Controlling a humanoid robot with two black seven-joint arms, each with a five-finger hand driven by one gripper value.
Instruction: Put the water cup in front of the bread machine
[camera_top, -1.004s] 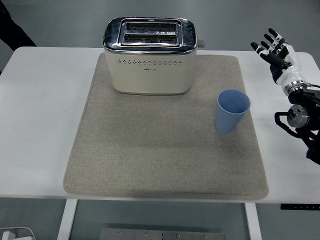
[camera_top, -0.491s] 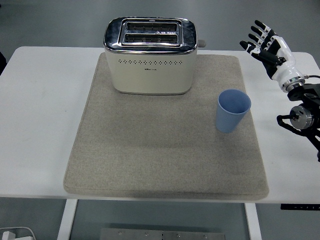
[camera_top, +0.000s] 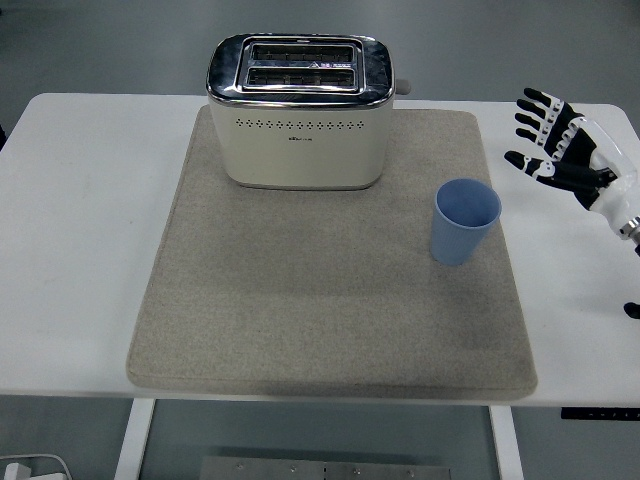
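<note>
Five fingers (camera_top: 535, 103) of the right hand (camera_top: 575, 155) are spread wide and hold nothing, their black tips pointing left over the bare white worktop (camera_top: 80, 240). Just left of those fingertips and a little nearer the camera stands the blue cup (camera_top: 465, 221), upright and open at the top, apart from the hand. It rests on the right part of a grey mat (camera_top: 330, 290), close to the mat's right edge. Farther left of the fingers and toward the far side sits the cream toaster (camera_top: 300, 125), its two slots facing up, at the back of the same mat.
</note>
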